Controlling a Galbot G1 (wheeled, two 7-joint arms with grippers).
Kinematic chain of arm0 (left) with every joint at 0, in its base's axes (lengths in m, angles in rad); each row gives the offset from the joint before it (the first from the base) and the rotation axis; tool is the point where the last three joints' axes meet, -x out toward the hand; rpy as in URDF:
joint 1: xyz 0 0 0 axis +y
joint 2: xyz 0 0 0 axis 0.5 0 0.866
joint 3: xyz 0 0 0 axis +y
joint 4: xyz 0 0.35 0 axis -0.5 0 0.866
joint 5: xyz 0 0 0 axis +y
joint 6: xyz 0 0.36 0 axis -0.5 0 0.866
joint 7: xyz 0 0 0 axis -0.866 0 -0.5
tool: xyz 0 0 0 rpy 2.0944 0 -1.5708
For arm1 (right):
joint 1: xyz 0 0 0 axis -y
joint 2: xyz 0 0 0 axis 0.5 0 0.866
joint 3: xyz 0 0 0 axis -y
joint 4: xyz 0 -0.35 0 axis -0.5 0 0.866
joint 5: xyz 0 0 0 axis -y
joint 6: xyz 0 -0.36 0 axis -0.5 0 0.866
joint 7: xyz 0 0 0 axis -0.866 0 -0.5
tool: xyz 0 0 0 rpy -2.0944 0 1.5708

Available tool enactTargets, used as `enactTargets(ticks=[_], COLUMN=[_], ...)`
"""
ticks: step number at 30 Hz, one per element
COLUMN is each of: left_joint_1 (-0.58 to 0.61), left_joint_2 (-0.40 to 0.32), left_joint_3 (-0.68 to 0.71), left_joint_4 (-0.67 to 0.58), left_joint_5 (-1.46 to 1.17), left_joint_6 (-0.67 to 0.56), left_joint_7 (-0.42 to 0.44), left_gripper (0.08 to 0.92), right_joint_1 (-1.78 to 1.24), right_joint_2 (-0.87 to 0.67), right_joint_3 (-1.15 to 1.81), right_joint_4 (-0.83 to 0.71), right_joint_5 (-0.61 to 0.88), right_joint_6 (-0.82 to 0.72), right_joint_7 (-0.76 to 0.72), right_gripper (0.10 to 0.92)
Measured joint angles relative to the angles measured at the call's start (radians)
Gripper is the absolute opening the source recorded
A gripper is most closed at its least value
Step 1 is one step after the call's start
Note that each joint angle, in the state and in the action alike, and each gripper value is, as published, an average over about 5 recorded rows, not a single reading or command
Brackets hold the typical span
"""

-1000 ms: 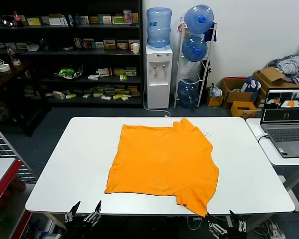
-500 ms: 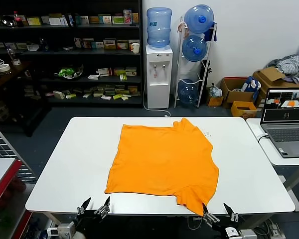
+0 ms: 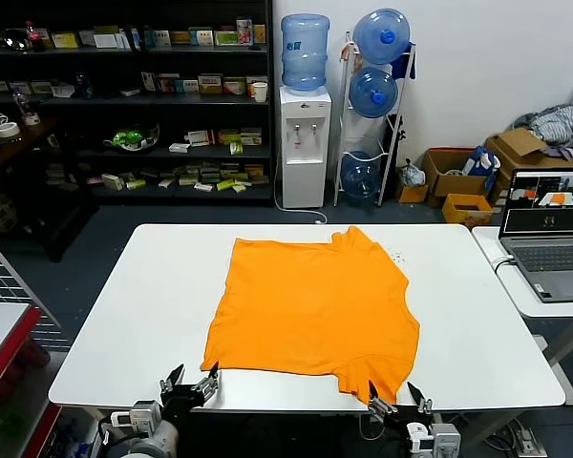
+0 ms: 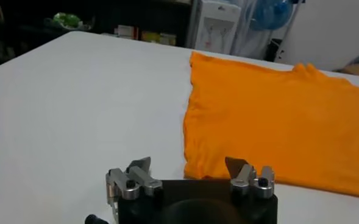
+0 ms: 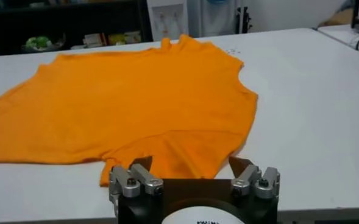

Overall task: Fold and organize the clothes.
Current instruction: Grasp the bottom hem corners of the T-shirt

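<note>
The orange T-shirt (image 3: pixel 315 305) lies spread flat on the white table (image 3: pixel 134 305), plain side up, collar at the right, one sleeve at the near right. My left gripper (image 3: pixel 191 385) is open at the table's near edge, just before the shirt's near left corner (image 4: pixel 194 167). My right gripper (image 3: pixel 393 400) is open at the near edge, just before the near sleeve (image 5: pixel 185 155). Neither touches the cloth. The shirt also shows in the left wrist view (image 4: pixel 277 122) and the right wrist view (image 5: pixel 136 97).
A laptop (image 3: pixel 549 234) sits on a side table at the right. A wire rack (image 3: pixel 5 286) stands at the left. Shelves, a water dispenser (image 3: pixel 301 143) and cardboard boxes with a grey cloth heap (image 3: pixel 554 124) stand beyond the table.
Both grippers have come down and moved forward toward the shirt's near edge. The shirt has not moved.
</note>
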Motion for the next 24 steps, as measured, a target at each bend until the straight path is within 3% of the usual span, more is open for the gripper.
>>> enactTargets(ticks=[9, 20, 24], left_joint_1=[-0.018, -0.030, -0.022], left_joint_2=[-0.012, -0.015, -0.013], left_joint_3=[0.029, 0.043, 0.043], left_joint_4=[0.026, 0.035, 0.027], left_joint_5=[0.016, 0.020, 0.018], left_joint_6=[-0.001, 0.000, 0.000], left_joint_7=[-0.002, -0.006, -0.011], left_gripper=[0.567, 0.229, 0.125], right_joint_1=[0.003, -0.011, -0.024], right_joint_2=[0.002, -0.005, -0.013], right_joint_3=[-0.006, 0.001, 0.005], right_joint_4=[-0.009, 0.001, 0.014], right_joint_5=[-0.003, 0.009, 0.019], right_joint_6=[-0.002, -0.002, 0.001], right_joint_7=[0.006, 0.015, 0.017], right_gripper=[0.484, 0.169, 0.124])
